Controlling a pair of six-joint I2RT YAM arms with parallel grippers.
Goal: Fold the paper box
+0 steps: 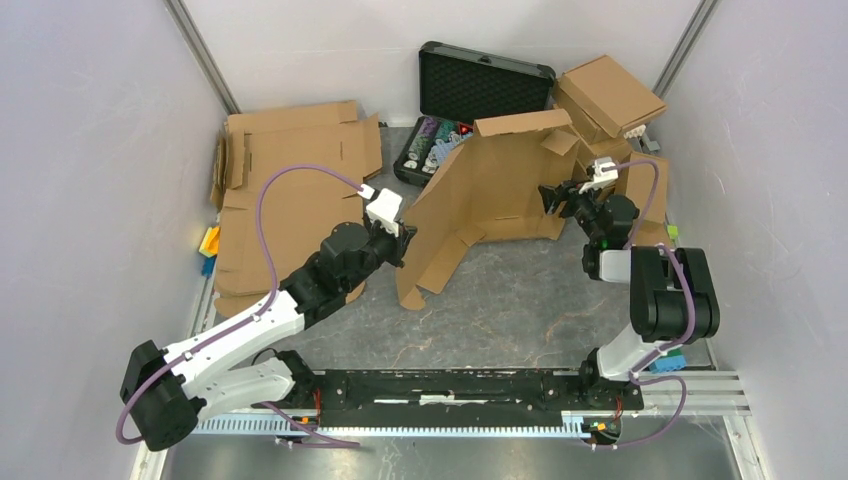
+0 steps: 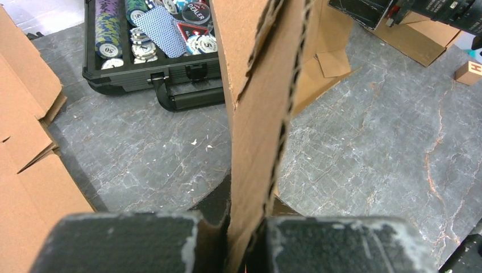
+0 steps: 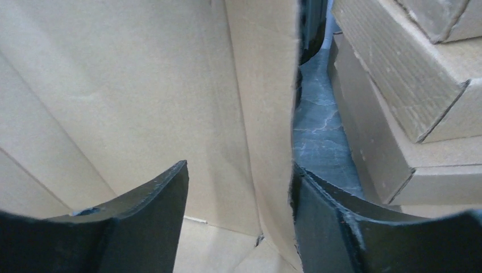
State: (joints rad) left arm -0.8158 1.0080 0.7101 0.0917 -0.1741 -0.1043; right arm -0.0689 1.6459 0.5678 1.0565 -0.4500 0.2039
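From the near edge of the grey marbled table (image 1: 520,300), the left arm reached forward and to the right. The left gripper (image 2: 247,227) was clenched on the paper box (image 1: 495,185): in the left wrist view a corrugated edge of the cardboard ran straight up out of the narrow slit between the two black fingers (image 2: 131,242), which pressed it from both sides.

The paper box stood upright near the middle of the table, between the two grippers, half unfolded. Its large brown panel was raised and bent at a crease, and its lower flaps rested on the table.

At the right edge of the box was the right gripper (image 3: 239,187). It was released; its jaws stood apart, one on each side of a cardboard flap. The flap lay close to one finger and clearly apart from the other.

To the left, flat cardboard sheets (image 1: 290,200) lay on the table. Behind the box, an open black case (image 1: 485,80) held colourful chips (image 1: 432,140). In the far right corner some folded boxes (image 1: 610,95) were stacked.
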